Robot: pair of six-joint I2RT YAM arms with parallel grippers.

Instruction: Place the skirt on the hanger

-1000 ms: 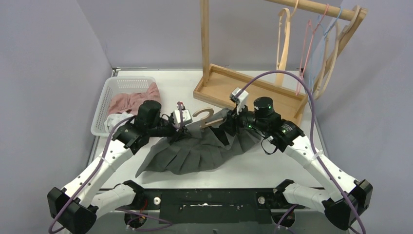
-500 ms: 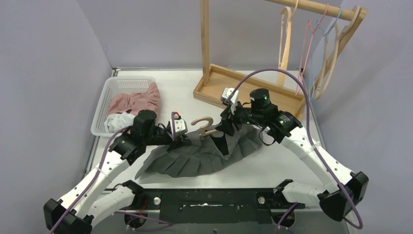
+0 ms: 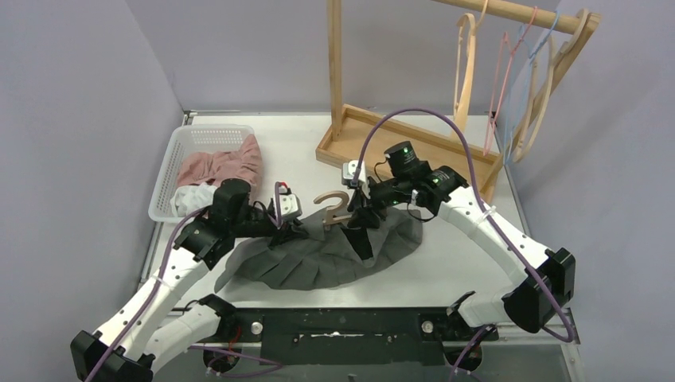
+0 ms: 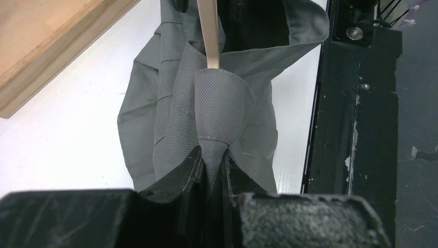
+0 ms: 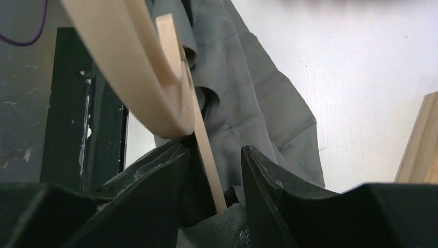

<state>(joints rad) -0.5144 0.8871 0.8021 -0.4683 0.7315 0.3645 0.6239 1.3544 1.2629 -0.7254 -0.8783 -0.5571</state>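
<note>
Your left gripper [image 4: 212, 173] pinches the skirt [image 4: 219, 103], bunched toward 12 o'clock; your right gripper [image 5: 213, 175] straddles the hanger [image 5: 139, 77], fingers [image 5: 279, 186] spread.

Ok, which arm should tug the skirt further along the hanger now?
Left, probably: the left gripper is shut on the skirt near the hanger tip; the right gripper straddles the hanger with jaws apart, better placed to steady it.
</note>
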